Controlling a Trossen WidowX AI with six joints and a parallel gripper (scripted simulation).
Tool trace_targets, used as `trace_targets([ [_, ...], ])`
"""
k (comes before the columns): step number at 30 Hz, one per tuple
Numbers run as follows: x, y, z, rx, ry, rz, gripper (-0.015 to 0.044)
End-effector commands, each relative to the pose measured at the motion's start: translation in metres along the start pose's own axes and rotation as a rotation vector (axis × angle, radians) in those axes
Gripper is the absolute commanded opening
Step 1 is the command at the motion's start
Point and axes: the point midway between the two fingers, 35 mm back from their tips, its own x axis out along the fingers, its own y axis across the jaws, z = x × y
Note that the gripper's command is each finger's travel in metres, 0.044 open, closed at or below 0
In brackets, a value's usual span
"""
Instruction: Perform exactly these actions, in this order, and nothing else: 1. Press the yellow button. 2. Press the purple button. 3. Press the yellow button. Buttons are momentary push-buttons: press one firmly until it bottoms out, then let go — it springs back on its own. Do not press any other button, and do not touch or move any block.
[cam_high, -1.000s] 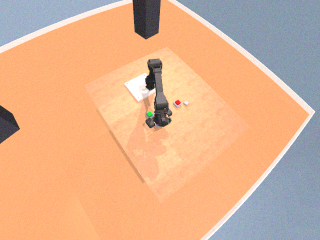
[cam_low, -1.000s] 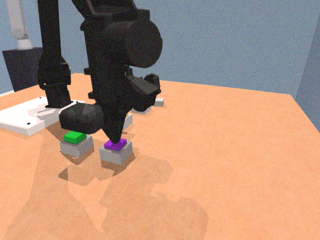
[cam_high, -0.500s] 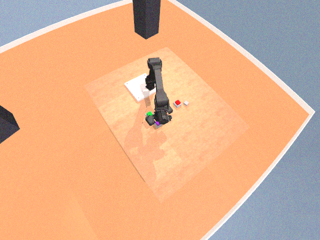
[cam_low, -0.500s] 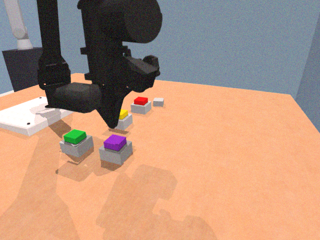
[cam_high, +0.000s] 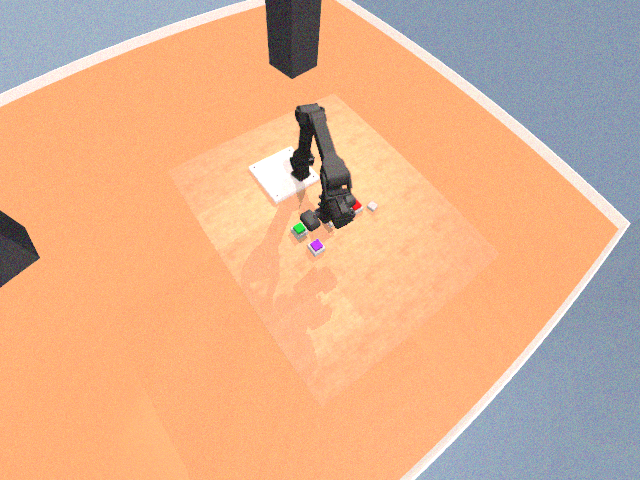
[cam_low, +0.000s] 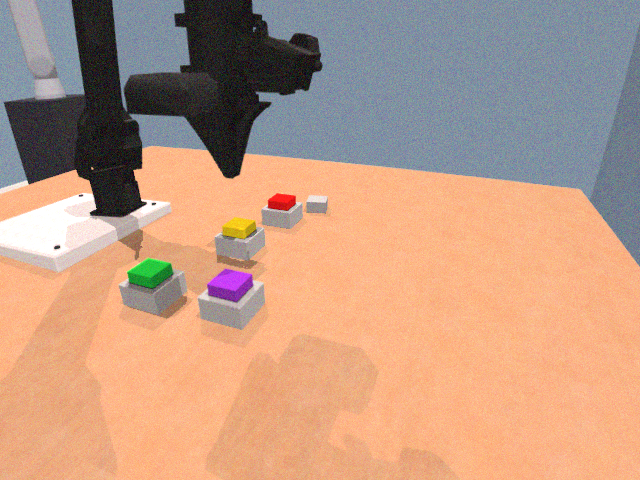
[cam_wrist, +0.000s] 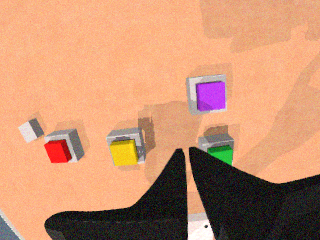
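Gripper (cam_low: 229, 173): fingers together, gripping nothing, raised above yellow button (cam_low: 239, 227)
Purple button (cam_low: 230, 284): in front of yellow, already pressed

Yellow button (cam_low: 239, 227) hidden under arm in top view
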Motion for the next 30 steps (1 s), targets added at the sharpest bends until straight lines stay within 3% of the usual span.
trace_targets([
  [1, -0.001, 0.054, -0.031, -0.008, -0.002, 0.005, 0.002],
  [10, 0.004, 0.073, -0.046, -0.008, -0.001, 0.007, 0.002],
  [16, 0.062, 0.073, -0.046, -0.008, -0.001, 0.007, 0.002],
  [30, 0.077, 0.073, -0.046, -0.008, -0.001, 0.007, 0.002],
])
